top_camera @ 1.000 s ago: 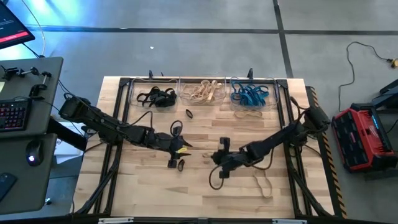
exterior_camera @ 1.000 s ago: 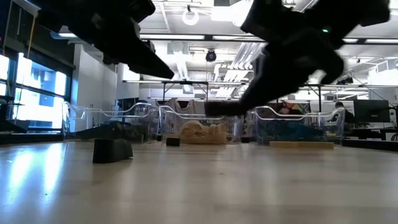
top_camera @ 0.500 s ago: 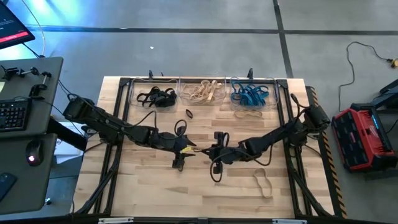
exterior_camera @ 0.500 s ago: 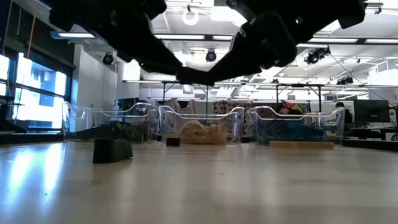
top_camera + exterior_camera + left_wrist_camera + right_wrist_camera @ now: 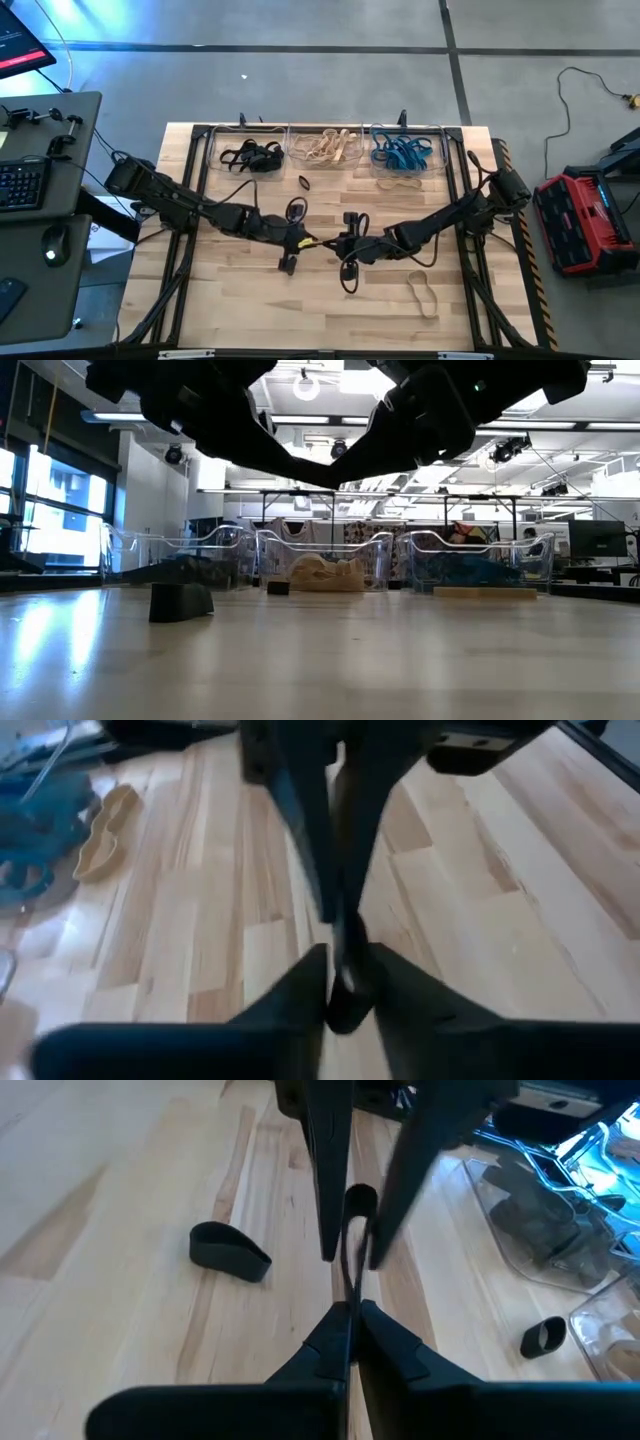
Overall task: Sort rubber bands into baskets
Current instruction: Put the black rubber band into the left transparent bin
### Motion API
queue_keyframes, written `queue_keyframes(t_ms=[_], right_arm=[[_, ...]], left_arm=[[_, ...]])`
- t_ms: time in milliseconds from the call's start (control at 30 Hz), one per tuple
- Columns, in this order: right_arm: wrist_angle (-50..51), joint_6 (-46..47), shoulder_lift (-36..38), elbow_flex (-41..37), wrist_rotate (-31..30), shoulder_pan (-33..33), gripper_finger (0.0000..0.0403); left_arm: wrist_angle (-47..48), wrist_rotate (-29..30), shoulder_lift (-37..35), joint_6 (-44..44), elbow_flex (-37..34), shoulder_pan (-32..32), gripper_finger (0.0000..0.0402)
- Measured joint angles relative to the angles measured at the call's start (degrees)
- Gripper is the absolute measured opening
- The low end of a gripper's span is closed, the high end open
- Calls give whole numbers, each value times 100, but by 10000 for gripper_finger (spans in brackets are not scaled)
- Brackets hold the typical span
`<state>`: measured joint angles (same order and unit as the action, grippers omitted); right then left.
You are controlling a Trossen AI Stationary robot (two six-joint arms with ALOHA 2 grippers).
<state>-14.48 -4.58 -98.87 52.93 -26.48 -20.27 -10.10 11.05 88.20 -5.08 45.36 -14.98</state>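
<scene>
Mid-table handover: right gripper (image 5: pixel 348 1312) pinched tight on a black rubber band (image 5: pixel 352 1245) held above the wood, left gripper (image 5: pixel 345 982) closing its fingers around the same band, probably to carry it toward the far-left basket (image 5: pixel 250 155) of black bands.

Left hand (image 5: pixel 305 240) and right hand (image 5: pixel 327 242) meet fingertip-to-fingertip, right pinched, left still closing.

right claw (image 5: pixel 348 1323) — pinching black band (image 5: pixel 352 1270) | opposite claw (image 5: pixel 352 1252) — facing it

Likely a robotics lab, exposed ceiling ducts (image 5: pixel 300 460), strip lights (image 5: pixel 290 422), monitors (image 5: pixel 596 538), concrete floor (image 5: pixel 300 80)
</scene>
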Motion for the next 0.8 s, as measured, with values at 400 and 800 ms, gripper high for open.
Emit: queue_keyframes(t_ms=[400, 800], right_arm=[[339, 568, -2, 0, -178, 4, 105], [782, 893, -2, 0, -509, 4, 207]], left_arm=[[698, 389, -355, -77, 136, 62, 4], [3180, 1220, -2204, 610, 140, 1191, 1]])
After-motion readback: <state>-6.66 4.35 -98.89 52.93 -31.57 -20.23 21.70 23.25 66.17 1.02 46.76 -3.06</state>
